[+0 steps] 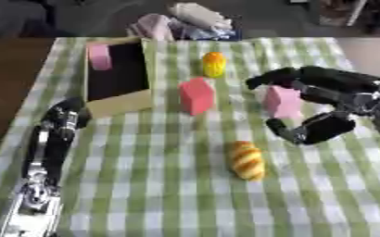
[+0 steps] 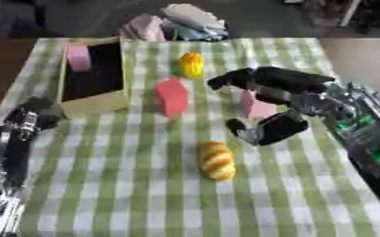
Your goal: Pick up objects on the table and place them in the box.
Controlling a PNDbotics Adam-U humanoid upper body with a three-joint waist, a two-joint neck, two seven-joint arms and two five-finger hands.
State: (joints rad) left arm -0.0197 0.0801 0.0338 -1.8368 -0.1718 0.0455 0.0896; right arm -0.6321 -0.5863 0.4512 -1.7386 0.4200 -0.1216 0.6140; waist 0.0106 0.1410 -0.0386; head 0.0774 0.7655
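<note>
Green-and-white checked cloth is covering the table (image 1: 161, 194), and nearest the camera, at lower centre, a striped bread-like roll (image 1: 248, 160) is lying on it untouched. At lower left the left hand (image 1: 63, 121) is held above the cloth with fingers pointing toward the box, though whether they are curled or straight cannot be told. At centre right the right hand (image 1: 319, 104) is bracketing a pale pink block (image 1: 282, 102), fingers reaching over its far side and thumb lying just below its near side, spread and not yet closing on it. Judging by its blunt, foam-like look, the block is probably light and a little yielding, best taken across its two broad faces. Just left of it a red block (image 1: 196, 96) is standing upright. Farther back a yellow corn-shaped toy (image 1: 214, 64) is sitting near centre. At upper left the box (image 1: 120, 102) is lying open, a pink piece (image 1: 100, 56) already leaning in its far corner.
</note>
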